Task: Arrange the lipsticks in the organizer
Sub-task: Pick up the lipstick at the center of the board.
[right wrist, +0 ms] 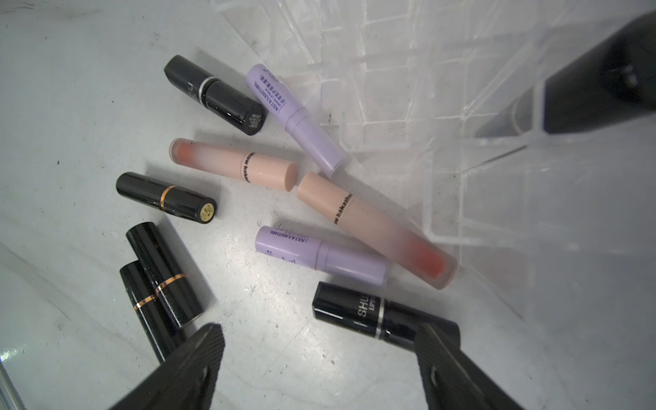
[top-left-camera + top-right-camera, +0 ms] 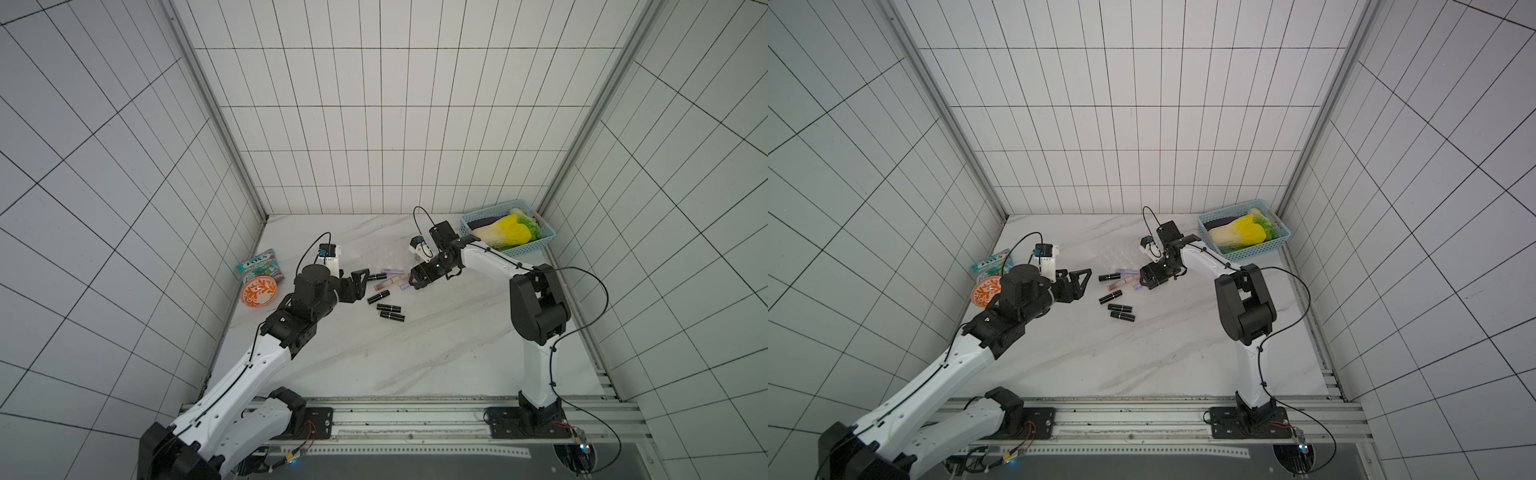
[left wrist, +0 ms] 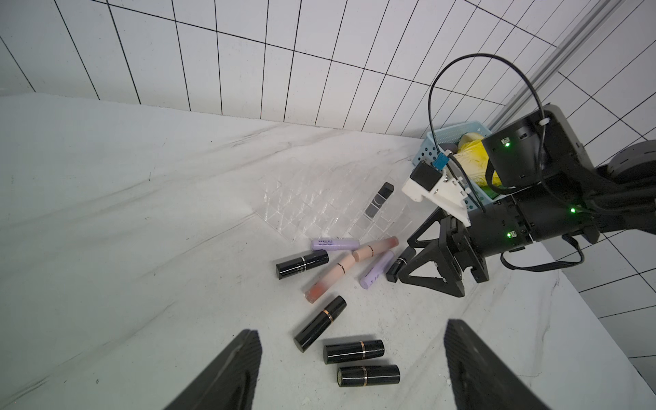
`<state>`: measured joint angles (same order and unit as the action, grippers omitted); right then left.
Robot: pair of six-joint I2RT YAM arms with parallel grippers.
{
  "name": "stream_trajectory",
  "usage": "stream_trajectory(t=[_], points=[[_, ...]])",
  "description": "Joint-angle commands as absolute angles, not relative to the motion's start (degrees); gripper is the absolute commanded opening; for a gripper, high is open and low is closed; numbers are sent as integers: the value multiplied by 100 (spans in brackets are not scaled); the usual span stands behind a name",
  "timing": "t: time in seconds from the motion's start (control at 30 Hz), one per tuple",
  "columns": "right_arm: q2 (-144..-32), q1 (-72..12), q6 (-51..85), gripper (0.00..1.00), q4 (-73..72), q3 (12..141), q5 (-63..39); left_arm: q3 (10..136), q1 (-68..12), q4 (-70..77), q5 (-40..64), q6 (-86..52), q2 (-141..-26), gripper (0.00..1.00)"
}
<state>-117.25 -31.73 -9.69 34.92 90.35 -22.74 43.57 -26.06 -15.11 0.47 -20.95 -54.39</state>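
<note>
Right wrist view is showing us the right gripper (image 1: 317,355) standing wide open and holding nothing; one finger is crossing in front of a black tube (image 1: 369,312) reading "SHU" beside a silver band; two lilac tubes (image 1: 294,113) are reading "ASTAXANTHIN"; the pink tubes (image 1: 245,167) are carrying black letters, partly hidden, something like "kakasho". In both top views the lipsticks (image 2: 378,296) are lying loose on the worktop (image 2: 436,353) at the centre of the frame, between the grippers, with the clear organizer (image 2: 376,259) just above them; one dark tube (image 3: 380,200) is standing in a compartment already. The left gripper (image 3: 349,326) is hovering open and empty too. We are judging these tubes light, stiff, glossy and prone to rolling, so we are favouring a pinch across the mid-barrel, square to its length; the organizer is looking thin and likely to slide if nudged.
</note>
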Motion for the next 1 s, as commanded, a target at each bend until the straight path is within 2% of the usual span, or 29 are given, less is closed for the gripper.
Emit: stream_trajectory(t=[0.0, 0.43, 0.97], points=[[-11912, -3149, -1024, 88, 3489, 9096, -2251, 4298, -2575, -1362, 82, -2003, -5375, 80], [-12199, -3103, -1054, 87, 3574, 9159, -2034, 4298, -2575, -1362, 70, -1998, -5345, 80], [-11922, -3121, -1076, 85, 3979, 8800, -1650, 4285, -2575, -1371, 62, -1995, -5273, 80]])
